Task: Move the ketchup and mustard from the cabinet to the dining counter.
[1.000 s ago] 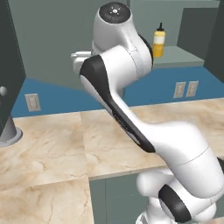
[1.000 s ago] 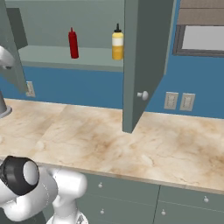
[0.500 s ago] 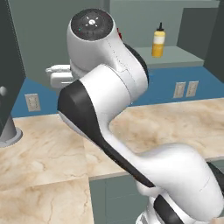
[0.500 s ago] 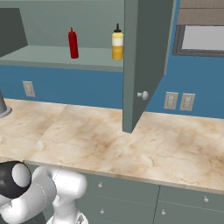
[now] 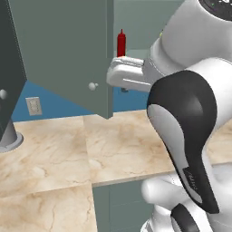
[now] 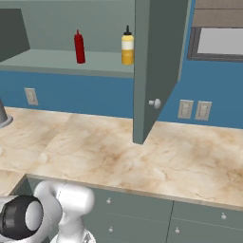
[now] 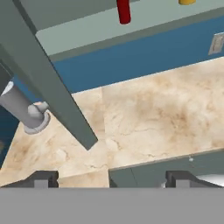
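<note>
Ketchup point(image 6: 79, 47) stands upright on the shelf point(image 6: 66, 62) inside the cabinet point(image 6: 156, 66), w/ the mustard point(image 6: 127, 46) on the same shelf, apart from it, nearer the cabinet's open right door. We see both cabinet doors swung open; the right one hangs out over the marble desk point(image 6: 142, 156), its round knob point(image 6: 154, 102) facing the sockets point(image 6: 193, 109) on the blue wall. In the left base view the ketchup point(image 5: 121, 43) shows just past the edge of the cabinet's left door point(image 5: 63, 50), behind our white arm. In the hand view we see the ketchup's lower part point(image 7: 124, 11) & the mustard's base point(image 7: 187, 1) at the top, on the cabinet shelf, above the desk. Tool point(image 7: 113, 178): tips spread wide, nothing between them, well short of the cabinet. A grey cylindrical thing point(image 7: 24, 111) stands on the desk below the cabinet's left door; we can't tell what it is.
</note>
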{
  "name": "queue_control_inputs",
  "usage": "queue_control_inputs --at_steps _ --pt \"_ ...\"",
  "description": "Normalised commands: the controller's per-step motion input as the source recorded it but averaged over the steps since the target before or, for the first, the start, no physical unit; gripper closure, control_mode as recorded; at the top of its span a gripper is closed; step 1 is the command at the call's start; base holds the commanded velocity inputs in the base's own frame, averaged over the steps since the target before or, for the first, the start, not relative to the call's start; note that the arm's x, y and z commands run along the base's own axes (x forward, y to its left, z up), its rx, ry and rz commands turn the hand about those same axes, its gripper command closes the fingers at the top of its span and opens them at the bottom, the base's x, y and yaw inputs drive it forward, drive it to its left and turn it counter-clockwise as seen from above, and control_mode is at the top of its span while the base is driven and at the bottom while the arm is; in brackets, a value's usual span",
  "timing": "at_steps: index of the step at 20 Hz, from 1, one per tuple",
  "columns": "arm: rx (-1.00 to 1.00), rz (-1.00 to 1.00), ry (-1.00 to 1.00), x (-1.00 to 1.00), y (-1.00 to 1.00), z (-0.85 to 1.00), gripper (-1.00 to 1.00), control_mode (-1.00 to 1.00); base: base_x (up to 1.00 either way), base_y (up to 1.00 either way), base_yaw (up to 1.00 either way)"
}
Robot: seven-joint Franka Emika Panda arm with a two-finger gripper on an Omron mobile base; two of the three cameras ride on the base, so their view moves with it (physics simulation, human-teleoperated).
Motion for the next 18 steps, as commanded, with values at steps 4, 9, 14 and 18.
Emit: queue_control_inputs --at_steps 4,9,14,18 --pt "0.33 0.11 -0.12 0.52 -1.00 0.00 -1.00 -1.00 0.00 0.00 0.00" --pt "0.33 0.19 -0.14 0.77 -0.48 -0.14 -1.00 -1.00 0.00 0.00 0.00" --pt "0.32 0.26 -0.01 0.92 0.17 -0.38 -1.00 -1.00 0.00 0.00 0.00" --pt "0.23 0.30 0.12 0.99 0.69 -0.13 -1.00 -1.00 0.00 0.00 0.00"
